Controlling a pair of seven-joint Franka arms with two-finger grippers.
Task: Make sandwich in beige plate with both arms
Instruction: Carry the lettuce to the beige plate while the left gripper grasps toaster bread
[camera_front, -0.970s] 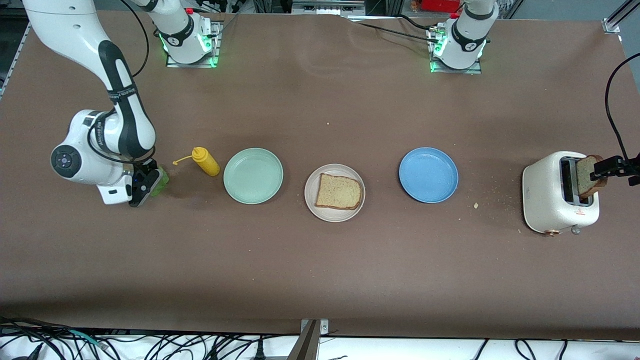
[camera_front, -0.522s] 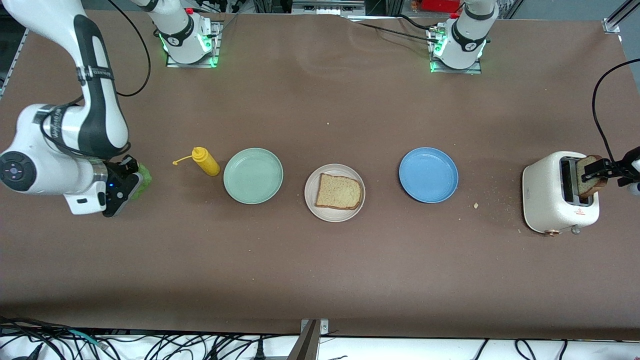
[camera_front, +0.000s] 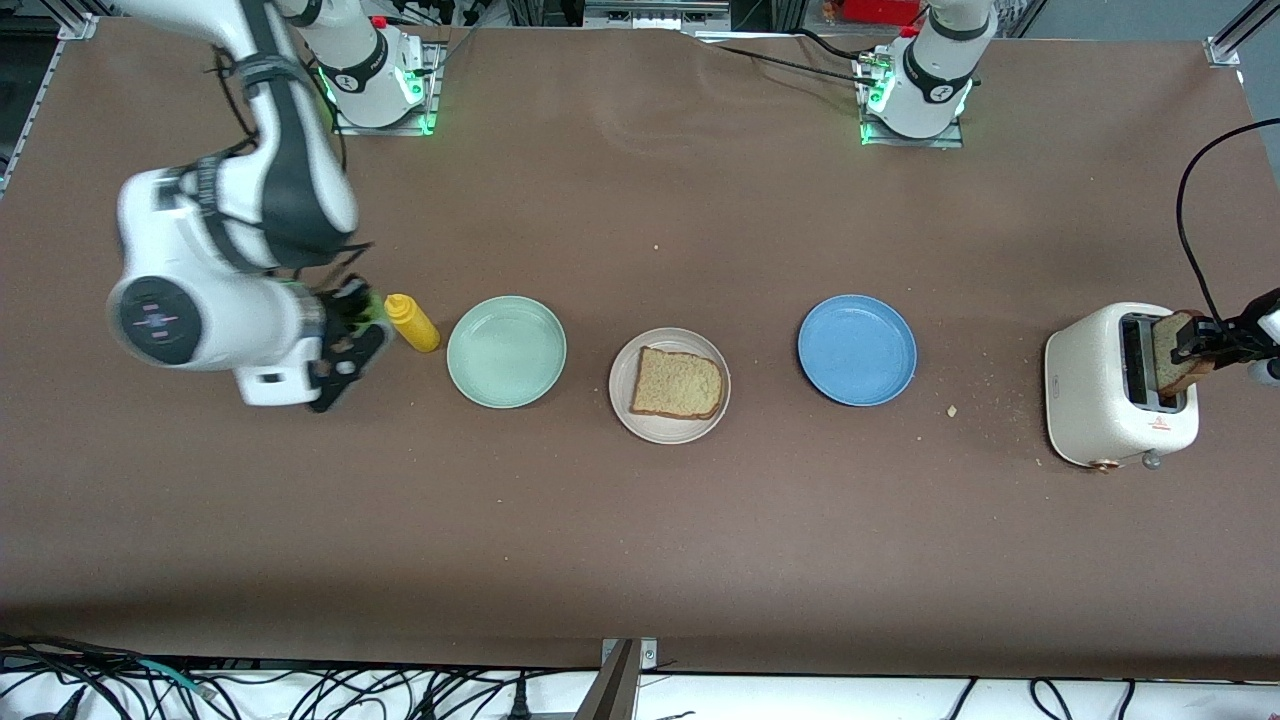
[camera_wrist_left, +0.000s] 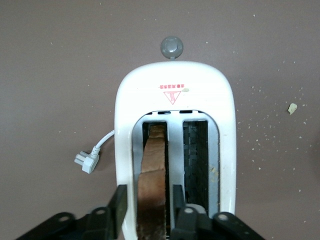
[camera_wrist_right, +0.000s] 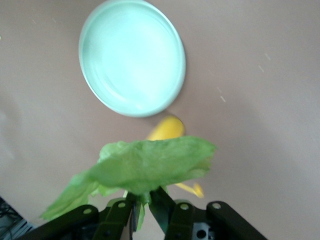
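Note:
The beige plate (camera_front: 640, 418) holds one brown bread slice (camera_front: 678, 383) at the table's middle. A second bread slice (camera_front: 1172, 352) stands in the white toaster (camera_front: 1100, 390); it also shows in the left wrist view (camera_wrist_left: 152, 170). My left gripper (camera_front: 1202, 340) is open, its fingers (camera_wrist_left: 120, 202) on either side of that slice's top edge. My right gripper (camera_front: 348, 338) is shut on the green lettuce leaf (camera_front: 375, 308) and holds it in the air over the table beside the yellow bottle. In the right wrist view the leaf (camera_wrist_right: 150, 162) spreads above that gripper (camera_wrist_right: 143, 202).
A yellow squeeze bottle (camera_front: 413, 323) lies beside the mint-green plate (camera_front: 506, 351), toward the right arm's end. A blue plate (camera_front: 857, 349) sits between the beige plate and the toaster. Crumbs lie near the toaster. The toaster's plug (camera_wrist_left: 87, 161) lies loose.
My right arm swung out toward its end of the table, then back toward the yellow bottle, carrying the lettuce. My left gripper shifted slightly at the slice in the toaster.

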